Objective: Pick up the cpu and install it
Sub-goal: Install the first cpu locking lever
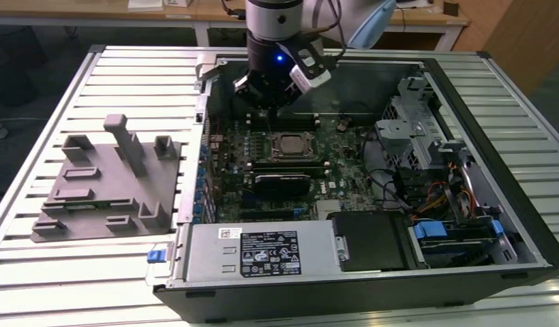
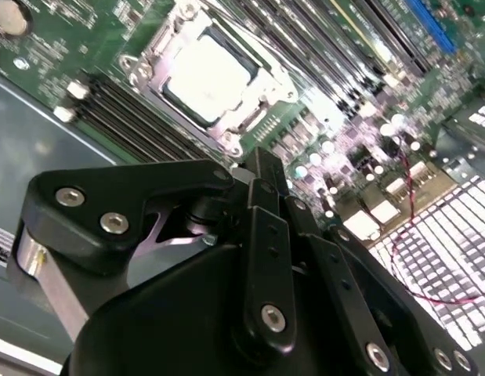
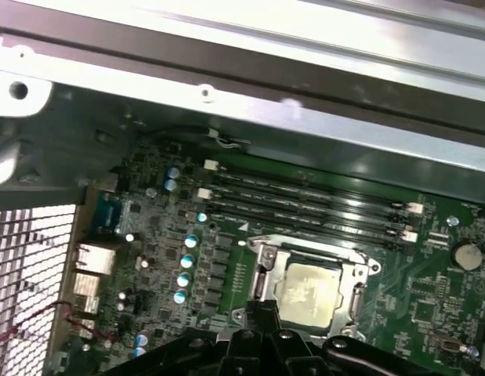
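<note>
The cpu [image 1: 290, 144] already lies flat in the motherboard socket [image 1: 272, 155] inside the open computer case [image 1: 497, 204]; its pale silver top shows in both wrist views [image 2: 208, 76] [image 3: 308, 291], framed by the socket's metal bracket. It is square, so it has no long axis to speak of.

The gripper [image 1: 266, 103] hangs from the arm above the board — in the exterior view it sits just beyond the socket, toward the memory slots [image 1: 279, 121] and the far wall of the case, and the chip lies a short way nearer the camera and lower. It is not touching the chip.

The arm comes down nearly vertically, wrist pointing at the board. In the second wrist view the gripper [image 2: 262, 168] has its dark fingers pressed together with nothing between them.

The grey fixture block [image 1: 107, 180] rests on the slatted tabletop [image 1: 43, 136], well apart at the exterior view's left — it plays no part in the present pose.
</note>
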